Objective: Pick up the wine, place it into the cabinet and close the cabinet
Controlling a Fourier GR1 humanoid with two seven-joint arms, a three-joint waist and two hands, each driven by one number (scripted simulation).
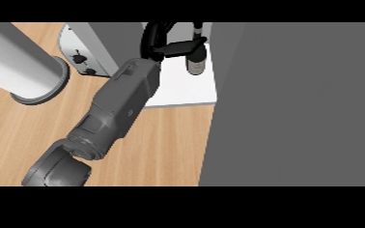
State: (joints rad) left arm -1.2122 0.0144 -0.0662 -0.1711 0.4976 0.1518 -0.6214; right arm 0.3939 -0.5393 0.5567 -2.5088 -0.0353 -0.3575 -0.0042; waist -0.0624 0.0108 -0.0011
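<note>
In the upper middle of the frame the left hand reaches into the open cabinet, its fingers open to the left of the wine, only the thumb reaching across in front of it. The bottle stands upright over the cabinet's white floor, seemingly resting on it, though the contact is hidden. The grey cabinet door fills the right side. A grey cylinder sits at the upper left on the wooden table.

One wine bottle, one cabinet, one cylinder.
</note>
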